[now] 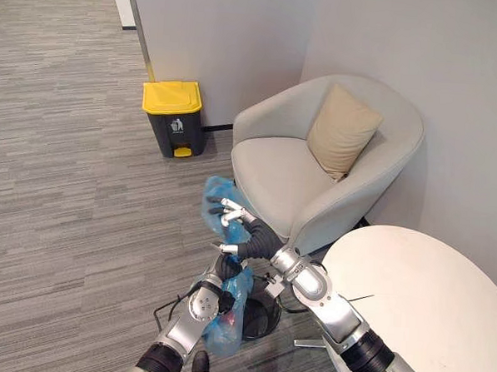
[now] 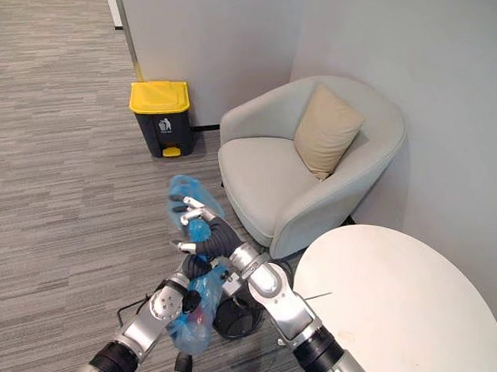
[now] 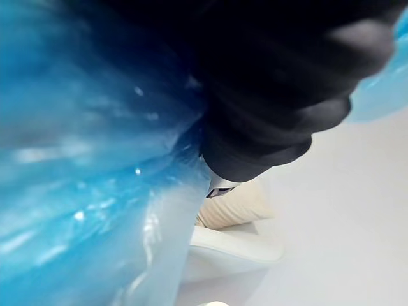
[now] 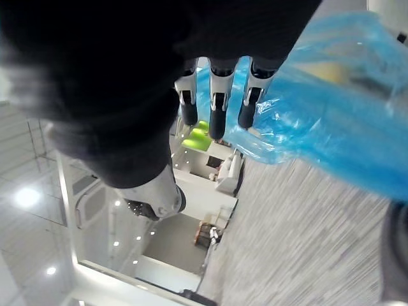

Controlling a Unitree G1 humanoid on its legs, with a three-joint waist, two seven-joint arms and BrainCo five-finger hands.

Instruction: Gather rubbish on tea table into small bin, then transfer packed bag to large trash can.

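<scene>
1. We see the right hand (image 1: pixel 248 234) raised in front of the robot. Its fingers (image 4: pixel 217 121) and thumb are spread open beside the upper part of a blue rubbish bag (image 1: pixel 224 331), with the plastic billowing above the fingertips.
2. Just below it, the left hand (image 1: pixel 225 272) is pressed into the same bag. The blue film covers it in the left wrist view, but this hand is clamped shut on the bag.
3. The bag hangs in the air from the left hand. Its filled lower end sags beneath the left hand, and something reddish shows through the plastic.
4. Beside the bag's lower end and under the right forearm, a small black bin (image 1: pixel 258 318) stands on the grey carpet (image 1: pixel 65 193).
5. To the robot's right, we see a white round table (image 1: pixel 425 312) with a bare top.
6. Beyond the hands, a pale grey armchair (image 1: pixel 274 175) sits in the corner with a tan cushion (image 1: pixel 341 128) leaning against its back.
7. Farther off, against the wall to the left of the chair, stands the large trash can (image 1: pixel 173 119). It is dark grey with a yellow lid that is closed, and it is well apart from the bag.
</scene>
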